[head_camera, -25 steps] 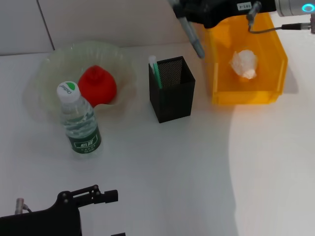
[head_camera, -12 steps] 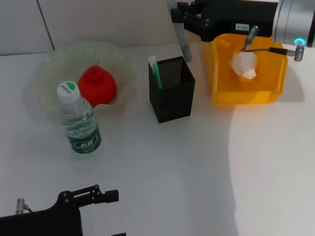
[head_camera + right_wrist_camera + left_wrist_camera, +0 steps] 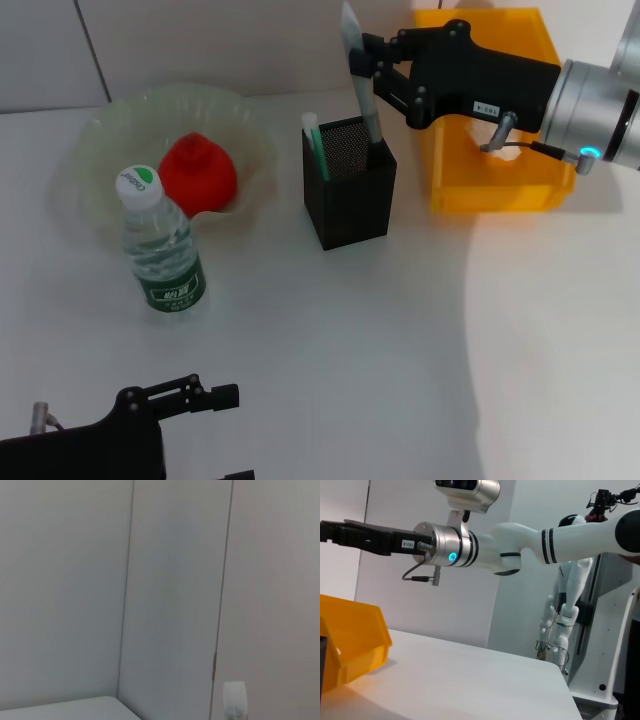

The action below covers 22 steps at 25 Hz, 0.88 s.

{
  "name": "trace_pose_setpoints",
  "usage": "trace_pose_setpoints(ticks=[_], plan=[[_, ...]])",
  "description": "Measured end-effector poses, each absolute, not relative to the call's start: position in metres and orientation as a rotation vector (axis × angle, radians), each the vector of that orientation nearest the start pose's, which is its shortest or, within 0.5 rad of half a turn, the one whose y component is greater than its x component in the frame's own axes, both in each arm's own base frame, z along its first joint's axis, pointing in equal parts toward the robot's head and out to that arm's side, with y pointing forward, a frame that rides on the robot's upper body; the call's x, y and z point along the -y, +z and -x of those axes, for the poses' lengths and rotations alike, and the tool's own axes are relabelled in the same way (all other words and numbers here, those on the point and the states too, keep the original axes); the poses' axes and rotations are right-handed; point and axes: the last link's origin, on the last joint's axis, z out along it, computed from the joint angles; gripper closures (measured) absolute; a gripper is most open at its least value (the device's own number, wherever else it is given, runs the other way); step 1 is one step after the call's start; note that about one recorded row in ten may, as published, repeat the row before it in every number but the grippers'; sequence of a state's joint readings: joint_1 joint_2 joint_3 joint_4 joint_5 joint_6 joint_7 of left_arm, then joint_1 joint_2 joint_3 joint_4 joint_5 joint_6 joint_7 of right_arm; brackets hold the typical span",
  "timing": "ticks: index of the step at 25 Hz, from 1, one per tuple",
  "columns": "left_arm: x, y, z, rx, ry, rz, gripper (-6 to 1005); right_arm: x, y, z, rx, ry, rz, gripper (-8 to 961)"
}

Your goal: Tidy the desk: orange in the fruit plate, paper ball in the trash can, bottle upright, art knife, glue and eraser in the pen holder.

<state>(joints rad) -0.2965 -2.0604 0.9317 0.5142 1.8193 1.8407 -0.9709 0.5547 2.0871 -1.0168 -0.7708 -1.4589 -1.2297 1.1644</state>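
Since a second ago, my right end effector point(image 3: 372, 68) has lowered slightly and tilted over the black pen holder point(image 3: 350, 195), clamped on the upper part of the art knife point(image 3: 361, 90), whose lower end dips inside. It seems light, stiff and slim, best held mid-shaft. My left end effector point(image 3: 215, 400) is parked low near the desk point(image 3: 330, 340) edge; it is open and empty.

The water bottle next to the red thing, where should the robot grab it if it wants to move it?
Around the middle of the water bottle, just above the green label, coming in level from the open table side in front. It stands upright, its body is round and even there, and the fruit plate crowds it from behind. The white cap is narrower and likelier to slip.
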Motion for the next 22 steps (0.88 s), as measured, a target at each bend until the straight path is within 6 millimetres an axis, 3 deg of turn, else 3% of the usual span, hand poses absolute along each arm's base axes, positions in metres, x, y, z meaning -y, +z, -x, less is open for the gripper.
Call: trace_pose_setpoints(ticks=[6,22], plan=[[-0.216,-0.025,0.289,0.350,-1.006,2.894,216,-0.381,0.000,-0.204,-0.139,0.878,2.378,828],[-0.217,-0.024,0.289,0.394,-1.019,2.868,216,-0.372,-0.016,-0.220,-0.075,0.880,2.295,829]])
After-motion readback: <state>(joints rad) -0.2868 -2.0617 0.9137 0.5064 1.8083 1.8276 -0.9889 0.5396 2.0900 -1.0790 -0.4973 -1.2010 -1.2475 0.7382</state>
